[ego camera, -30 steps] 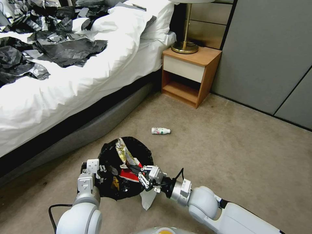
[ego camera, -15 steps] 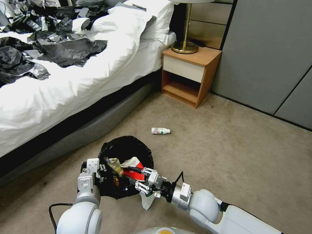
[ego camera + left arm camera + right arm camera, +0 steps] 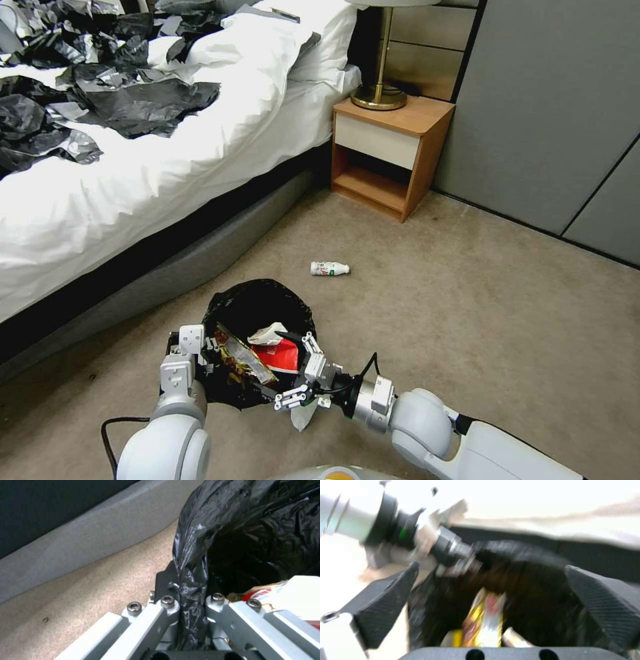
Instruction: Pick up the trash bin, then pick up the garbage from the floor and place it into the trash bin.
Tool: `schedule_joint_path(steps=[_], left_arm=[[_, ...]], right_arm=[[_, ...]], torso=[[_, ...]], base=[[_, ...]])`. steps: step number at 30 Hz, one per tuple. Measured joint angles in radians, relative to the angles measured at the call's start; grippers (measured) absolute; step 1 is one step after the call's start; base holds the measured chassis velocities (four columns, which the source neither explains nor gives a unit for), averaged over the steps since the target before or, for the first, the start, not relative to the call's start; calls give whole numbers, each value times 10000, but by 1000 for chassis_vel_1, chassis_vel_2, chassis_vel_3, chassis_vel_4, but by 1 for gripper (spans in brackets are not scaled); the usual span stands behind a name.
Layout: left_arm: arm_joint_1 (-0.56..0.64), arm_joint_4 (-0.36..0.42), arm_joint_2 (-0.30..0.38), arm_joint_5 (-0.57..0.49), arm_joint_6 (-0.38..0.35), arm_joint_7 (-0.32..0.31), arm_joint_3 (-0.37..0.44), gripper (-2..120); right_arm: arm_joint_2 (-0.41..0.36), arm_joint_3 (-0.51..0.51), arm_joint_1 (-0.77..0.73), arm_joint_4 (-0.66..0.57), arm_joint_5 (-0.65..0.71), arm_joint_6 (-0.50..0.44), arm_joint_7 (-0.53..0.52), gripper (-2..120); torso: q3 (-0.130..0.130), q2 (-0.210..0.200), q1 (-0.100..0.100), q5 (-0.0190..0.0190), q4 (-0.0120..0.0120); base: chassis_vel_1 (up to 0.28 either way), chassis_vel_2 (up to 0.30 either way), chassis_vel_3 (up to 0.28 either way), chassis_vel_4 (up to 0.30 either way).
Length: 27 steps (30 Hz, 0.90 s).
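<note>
Black-bagged round trash bin [image 3: 257, 313], rim pinched by left gripper [image 3: 186, 610]; yellow foil wrapper [image 3: 243, 357] has just dropped inside; right gripper [image 3: 298, 371] beside the bin, now spread empty.

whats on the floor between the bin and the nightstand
In the head view, one white bottle lies on the carpet between the bin and the nightstand; otherwise bare.

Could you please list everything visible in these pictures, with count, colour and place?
trash bin: one, black-lined, on the carpet by the bed
wrapper: one, yellow, in the bin
carton: one, red, in the bin
bottle: one, white, on the carpet
bed: one, white
black bags: several, on the bed
nightstand: one, wooden
lamp: one, brass, on the nightstand
left gripper: clamped on the bin rim
right gripper: open, at the bin
</note>
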<state>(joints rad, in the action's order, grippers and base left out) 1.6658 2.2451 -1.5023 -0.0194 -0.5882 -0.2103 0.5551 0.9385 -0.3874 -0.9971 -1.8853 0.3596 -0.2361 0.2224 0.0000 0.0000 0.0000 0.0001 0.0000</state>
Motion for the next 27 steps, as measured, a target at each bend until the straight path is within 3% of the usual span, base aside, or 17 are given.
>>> schedule_joint_path(steps=[4,6,12,14,18,22,27], left_arm=[[5,-43,42,-2,-1,0,42,1],[30,-56,114,-20,-1,1,134,1],[42,-69,174,-61,-2,3,216,1],[18,-68,219,-133,-8,5,290,1],[21,-57,259,-192,-12,5,387,1],[28,-4,269,-255,-14,3,451,1],[38,61,285,-307,-17,-7,485,1]], right_arm=[[23,594,-67,-522,-16,0,-70,110],[98,1970,-480,-1581,-92,198,-356,113],[126,3731,-1376,-2534,-492,441,-930,114],[96,5309,-2773,-3182,-861,464,-1340,114],[288,6524,-4136,-3564,-1228,304,-1529,109],[659,7016,-5074,-3519,-1552,8,-1573,103],[1107,6940,-5869,-2969,-2033,-268,-1765,100]], torso=[[0,-1,0,-2,1],[0,0,0,-2,3],[0,0,0,1,0],[-1,0,0,3,-3],[-1,0,0,0,-2],[-1,0,0,0,1],[-1,0,0,-1,-1]], base=[[0,0,0,0],[0,0,0,0],[0,0,0,0],[0,0,0,0],[0,0,0,0],[0,0,0,0],[0,0,0,0]])
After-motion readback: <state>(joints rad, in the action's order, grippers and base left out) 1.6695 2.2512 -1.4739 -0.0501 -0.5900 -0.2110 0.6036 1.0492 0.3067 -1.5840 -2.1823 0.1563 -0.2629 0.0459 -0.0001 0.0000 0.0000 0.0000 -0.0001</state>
